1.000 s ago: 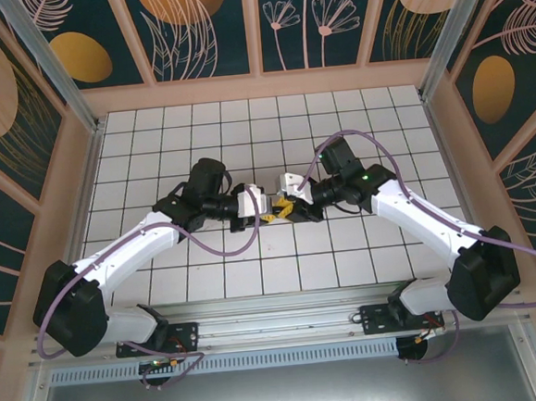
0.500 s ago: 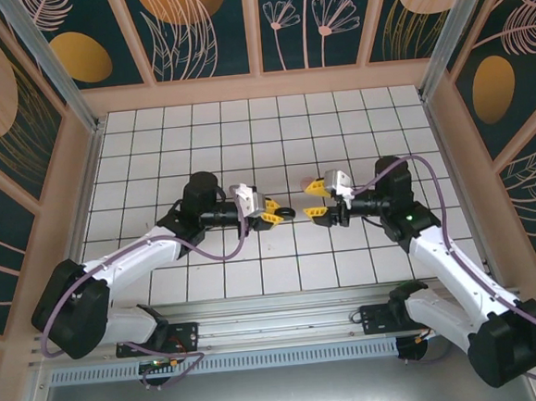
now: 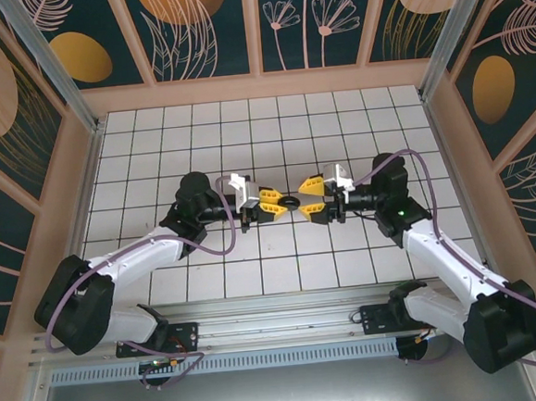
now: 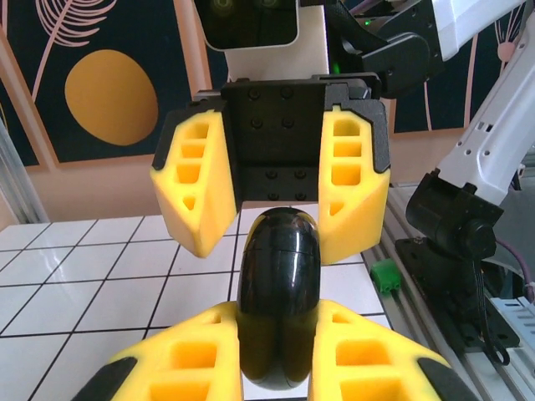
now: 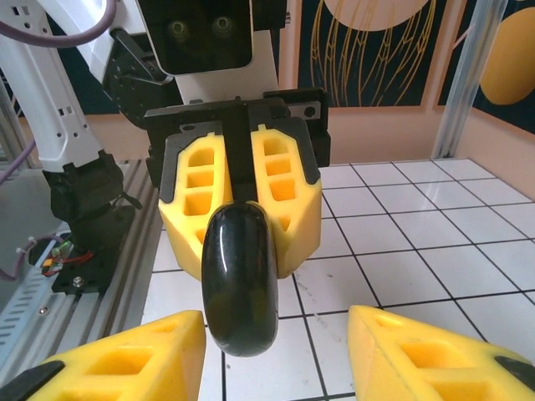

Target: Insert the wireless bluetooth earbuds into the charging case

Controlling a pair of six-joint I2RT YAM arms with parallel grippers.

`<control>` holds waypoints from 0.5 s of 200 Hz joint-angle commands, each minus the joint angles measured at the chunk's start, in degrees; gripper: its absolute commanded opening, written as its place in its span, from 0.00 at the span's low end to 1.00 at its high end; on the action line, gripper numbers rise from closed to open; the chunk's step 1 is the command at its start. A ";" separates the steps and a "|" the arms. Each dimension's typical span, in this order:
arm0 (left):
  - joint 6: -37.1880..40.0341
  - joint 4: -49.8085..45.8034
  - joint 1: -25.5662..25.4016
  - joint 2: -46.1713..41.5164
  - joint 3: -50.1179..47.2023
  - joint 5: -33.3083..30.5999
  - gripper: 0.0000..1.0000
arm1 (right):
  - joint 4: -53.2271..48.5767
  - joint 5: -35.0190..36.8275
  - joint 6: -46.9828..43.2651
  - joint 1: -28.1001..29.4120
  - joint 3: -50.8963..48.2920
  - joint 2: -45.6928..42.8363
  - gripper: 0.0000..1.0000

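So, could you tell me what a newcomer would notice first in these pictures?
Above the middle of the white tiled table, the left gripper pinches a glossy black charging case in its yellow fingers. The right gripper faces it nose to nose, jaws open wide.

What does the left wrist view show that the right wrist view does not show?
Left wrist view: the right gripper facing the camera, jaws apart, and a small green part on the rail. Right wrist view: the left gripper from the front, jaws shut on the black case, and coloured wires at the left edge. Both: that case and the white tiled table.
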 commanded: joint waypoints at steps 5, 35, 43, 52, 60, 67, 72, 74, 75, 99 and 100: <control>-2.35 4.26 -0.10 0.46 0.44 1.61 0.11 | 3.83 -2.35 1.13 1.61 2.07 1.66 0.45; -3.82 5.23 -0.10 0.64 0.44 1.33 0.11 | 2.96 -3.04 0.05 2.45 3.12 3.15 0.28; -4.11 5.31 -0.05 0.63 0.53 1.13 0.11 | 2.61 -3.04 -0.35 2.50 3.23 3.17 0.22; -4.25 5.33 -0.05 0.72 0.62 0.98 0.11 | 2.35 -2.99 -0.67 2.55 3.30 3.15 0.16; -4.19 4.95 -0.08 0.73 0.71 0.68 0.11 | 1.85 -2.89 -1.13 2.57 3.40 3.00 0.12; -3.41 3.86 -0.07 0.65 0.96 0.27 0.14 | 0.91 -2.80 -2.13 2.57 3.72 2.68 0.10; -2.47 2.36 -0.06 0.44 1.13 0.01 0.16 | -0.84 -2.64 -3.22 2.58 4.07 2.55 0.10; -1.94 1.71 -0.06 0.38 1.19 -0.08 0.18 | -1.20 -2.57 -3.69 2.53 4.28 2.45 0.10; -1.72 1.37 -0.06 0.33 1.30 -0.11 0.18 | -1.55 -2.50 -3.90 2.57 4.41 2.42 0.10; 8.33 -12.14 -0.12 -1.23 3.77 -2.79 0.34 | -18.25 1.77 -15.10 2.52 9.54 2.56 0.10; 8.78 -12.72 -0.09 -1.36 3.87 -3.01 0.35 | -18.95 2.04 -15.49 2.52 9.81 2.56 0.10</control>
